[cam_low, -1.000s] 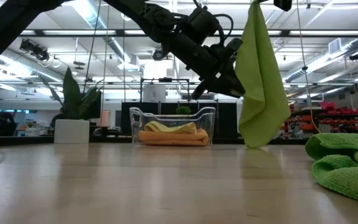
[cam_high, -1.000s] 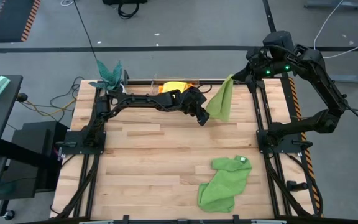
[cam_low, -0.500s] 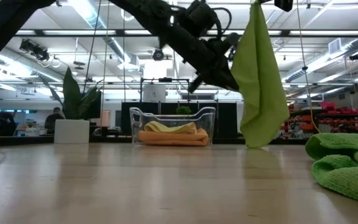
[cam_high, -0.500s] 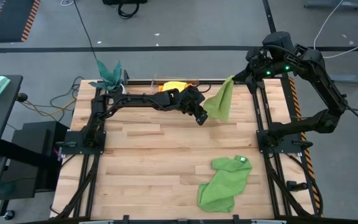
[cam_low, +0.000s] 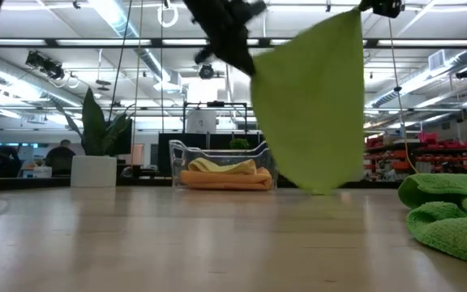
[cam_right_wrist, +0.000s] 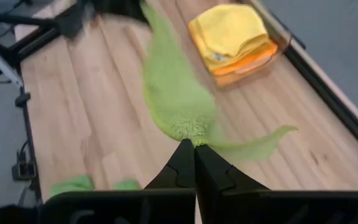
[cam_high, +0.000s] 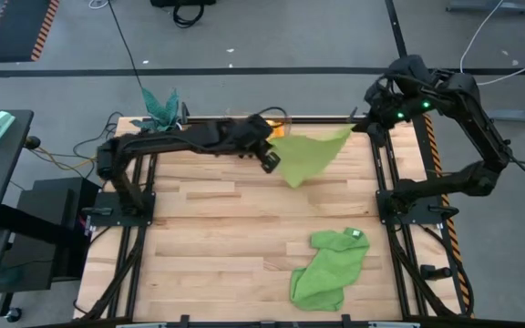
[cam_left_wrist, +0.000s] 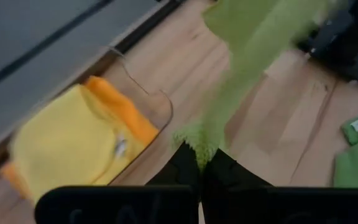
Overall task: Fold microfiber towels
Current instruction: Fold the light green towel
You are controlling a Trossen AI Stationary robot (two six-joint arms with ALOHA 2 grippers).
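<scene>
A lime green towel (cam_high: 306, 153) hangs spread between my two grippers above the table's far part; in the low view (cam_low: 310, 105) it is a broad sheet clear of the table. My left gripper (cam_high: 272, 160) is shut on its left corner, my right gripper (cam_high: 352, 130) on its right corner. A larger mid-green towel (cam_high: 328, 267) with a white tag (cam_high: 355, 234) lies crumpled on the table at the near right. A yellow towel (cam_low: 217, 165) lies folded on an orange towel (cam_low: 227, 181) in a clear bin (cam_low: 225, 166) at the far edge. My left gripper pinches a corner of the lime towel (cam_left_wrist: 199, 144) between its two shut fingers. The cloth runs away from the fingers toward my right gripper and is clear of the table. My right gripper pinches the opposite upper corner (cam_right_wrist: 194, 134) between its shut fingers. The towel hangs below and stretches off toward my left gripper, clear of the table.
A teal-leaved plant (cam_high: 159, 107) in a white pot (cam_low: 93, 170) stands at the far left corner. Black rails (cam_high: 386, 196) run along the table's left and right sides. The bare wooden top (cam_high: 217, 237) lies at the near left.
My left gripper has gone toward the table's left edge and up with the towel's edge. The lime towel, which hung as a narrow drape from my right gripper, is now drawn out into a wide sheet between the two grippers. My right gripper has kept its hold.
</scene>
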